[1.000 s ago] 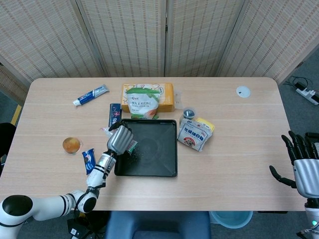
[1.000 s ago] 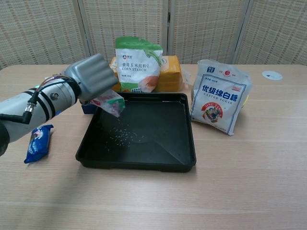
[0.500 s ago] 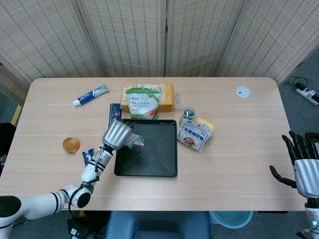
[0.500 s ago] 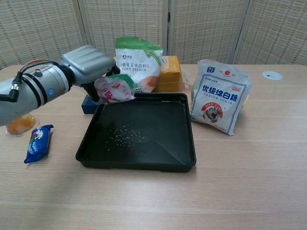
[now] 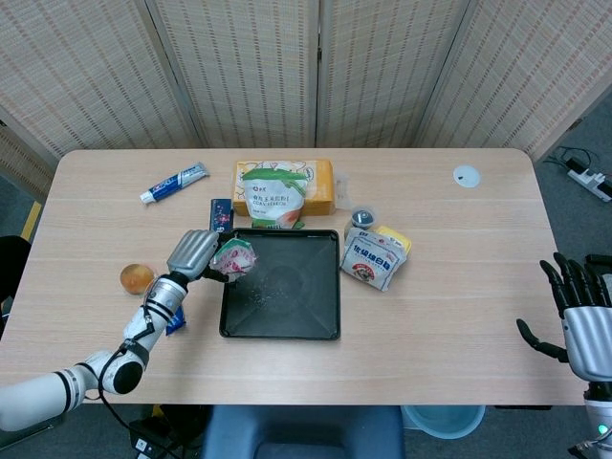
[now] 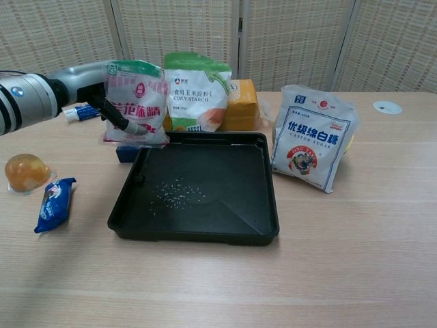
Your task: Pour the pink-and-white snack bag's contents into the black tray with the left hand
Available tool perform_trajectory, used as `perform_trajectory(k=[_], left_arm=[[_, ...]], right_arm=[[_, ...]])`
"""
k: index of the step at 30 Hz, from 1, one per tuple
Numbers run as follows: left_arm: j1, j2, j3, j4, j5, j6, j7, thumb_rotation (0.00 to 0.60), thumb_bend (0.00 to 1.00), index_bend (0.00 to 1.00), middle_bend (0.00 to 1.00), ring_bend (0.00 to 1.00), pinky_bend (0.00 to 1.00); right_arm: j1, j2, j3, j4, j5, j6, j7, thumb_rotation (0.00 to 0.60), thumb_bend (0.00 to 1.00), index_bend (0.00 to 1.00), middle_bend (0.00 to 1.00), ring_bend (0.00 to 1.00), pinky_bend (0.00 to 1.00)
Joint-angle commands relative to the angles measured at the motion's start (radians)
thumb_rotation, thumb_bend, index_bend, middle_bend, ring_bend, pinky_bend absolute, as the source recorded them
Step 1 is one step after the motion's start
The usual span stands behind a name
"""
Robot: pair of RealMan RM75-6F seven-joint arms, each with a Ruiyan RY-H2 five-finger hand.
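My left hand point(image 5: 194, 253) point(image 6: 102, 102) grips the pink-and-white MSG bag point(image 6: 135, 102) point(image 5: 234, 256), which now stands upright at the black tray's far left corner, its front label facing the chest view. The black tray point(image 5: 325, 316) point(image 6: 263, 225) lies in the middle of the table with a scatter of small white grains point(image 6: 176, 191) on its floor. My right hand point(image 5: 581, 320) hangs off the table's right edge, fingers spread and holding nothing; the chest view does not show it.
A green corn starch bag point(image 6: 198, 92) leans on an orange box point(image 6: 242, 102) behind the tray. A white sugar bag point(image 6: 313, 137) lies to the tray's right. A jelly cup point(image 6: 24, 171), blue snack packet point(image 6: 54, 203) and toothpaste tube point(image 5: 174, 182) lie left.
My left hand has swung the MSG bag from tipped over the tray back to upright, moving left and away from the tray. The right hand has not moved.
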Motion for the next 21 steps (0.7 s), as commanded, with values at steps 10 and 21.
perform_trajectory(k=[10, 21], left_arm=[[0.049, 0.008, 0.057, 0.215, 0.18, -0.077, -0.355, 0.6, 0.39, 0.56, 0.64, 0.54, 0.71], [0.037, -0.06, 0.105, 0.375, 0.235, -0.086, -0.43, 0.6, 0.38, 0.53, 0.64, 0.49, 0.65]], right_arm=[[-0.001, 0.0, 0.0, -0.008, -0.01, 0.006, -0.01, 0.413, 0.34, 0.0, 0.05, 0.02, 0.0], [-0.004, -0.002, -0.002, -0.008, -0.004, 0.005, -0.01, 0.413, 0.34, 0.0, 0.05, 0.01, 0.0]])
